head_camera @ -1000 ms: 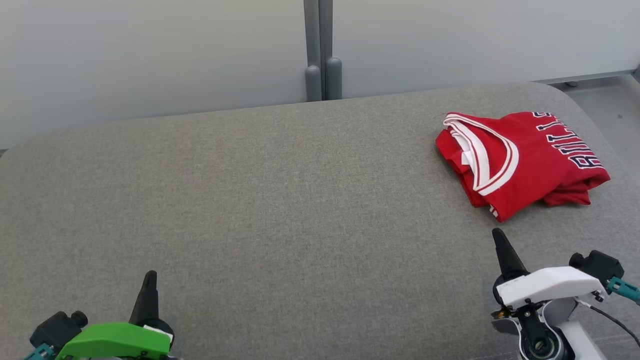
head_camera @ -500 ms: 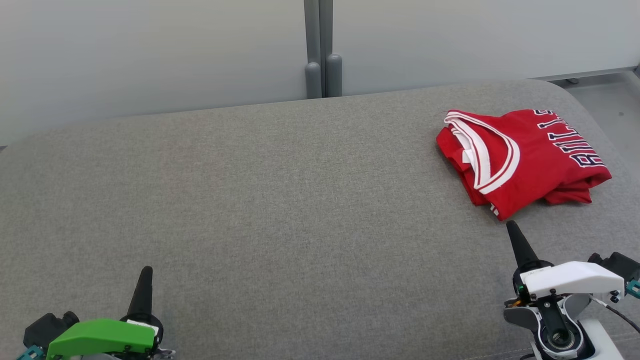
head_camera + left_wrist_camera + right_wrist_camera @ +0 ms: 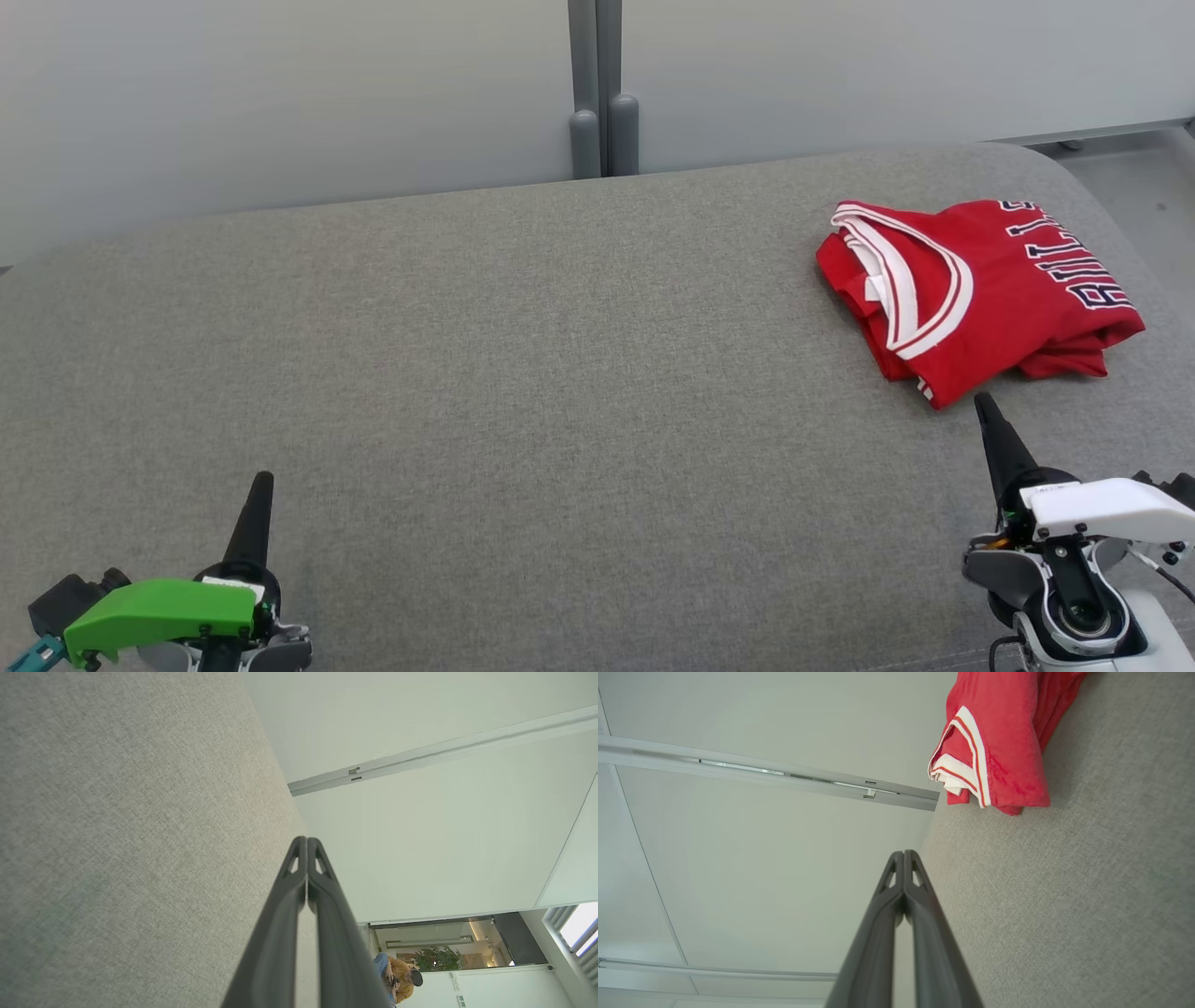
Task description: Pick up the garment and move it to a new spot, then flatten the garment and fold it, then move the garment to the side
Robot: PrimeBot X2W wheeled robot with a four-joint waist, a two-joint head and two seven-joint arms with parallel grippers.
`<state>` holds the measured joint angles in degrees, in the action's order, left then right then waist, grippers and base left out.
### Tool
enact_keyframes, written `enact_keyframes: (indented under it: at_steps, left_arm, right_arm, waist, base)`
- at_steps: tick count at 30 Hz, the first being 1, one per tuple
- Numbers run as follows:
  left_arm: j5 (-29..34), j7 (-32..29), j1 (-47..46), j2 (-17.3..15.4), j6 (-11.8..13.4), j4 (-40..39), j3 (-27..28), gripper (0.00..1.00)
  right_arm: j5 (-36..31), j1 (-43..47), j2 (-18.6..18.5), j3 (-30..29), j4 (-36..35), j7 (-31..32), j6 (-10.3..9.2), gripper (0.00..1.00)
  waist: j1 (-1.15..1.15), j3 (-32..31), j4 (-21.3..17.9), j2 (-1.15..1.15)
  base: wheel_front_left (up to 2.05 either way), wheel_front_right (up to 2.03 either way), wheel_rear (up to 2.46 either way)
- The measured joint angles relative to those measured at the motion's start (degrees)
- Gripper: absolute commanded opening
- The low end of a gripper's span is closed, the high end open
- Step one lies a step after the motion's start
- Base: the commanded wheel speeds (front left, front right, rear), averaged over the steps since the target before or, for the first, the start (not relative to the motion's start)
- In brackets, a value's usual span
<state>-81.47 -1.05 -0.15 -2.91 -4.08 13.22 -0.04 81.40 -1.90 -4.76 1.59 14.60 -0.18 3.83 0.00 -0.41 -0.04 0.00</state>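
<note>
Looking down over the grey fabric-covered table (image 3: 523, 373), I see it span nearly the whole head view, with pale wall panels (image 3: 280, 93) behind it. The garment (image 3: 980, 299), a red jersey with a white-trimmed neckline and dark lettering, lies folded into a compact bundle at the table's far right. My right pincer (image 3: 982, 403) sits just short of it on the near side, its tip aimed at the bundle's nearest corner, close to the cloth but not touching it. Through the right wrist camera the striped hem lies ahead and to the upper right of the fingers, which are pressed together with nothing between them. My left pincer (image 3: 263, 481) is at the near left, well apart from the garment, and likewise closed tight on nothing. Past it, the left wrist camera catches a small person (image 3: 397, 980) through a distant opening.
</note>
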Motion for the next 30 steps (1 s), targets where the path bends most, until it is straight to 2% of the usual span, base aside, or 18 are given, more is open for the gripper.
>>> enact_keyframes:
  at_steps: [18, 30]
  left_arm:
    - [-11.5, -3.0, -2.3, -0.1, -2.5, 1.8, 2.0, 0.0]
    - [-11.7, -3.4, -2.6, -0.1, -2.5, 2.4, 2.1, 0.0]
  right_arm:
    - [13.2, -0.8, 0.0, -4.9, 0.6, 2.9, 2.7, 0.0]
    - [13.7, -1.1, 0.0, -5.1, 0.7, 3.1, 2.7, 0.0]
  waist:
    - [0.0, 0.6, 0.0, 0.0]
    - [0.0, 0.6, 0.0, 0.0]
  base:
    - [0.0, 0.0, 0.0]
    - [0.0, 0.0, 0.0]
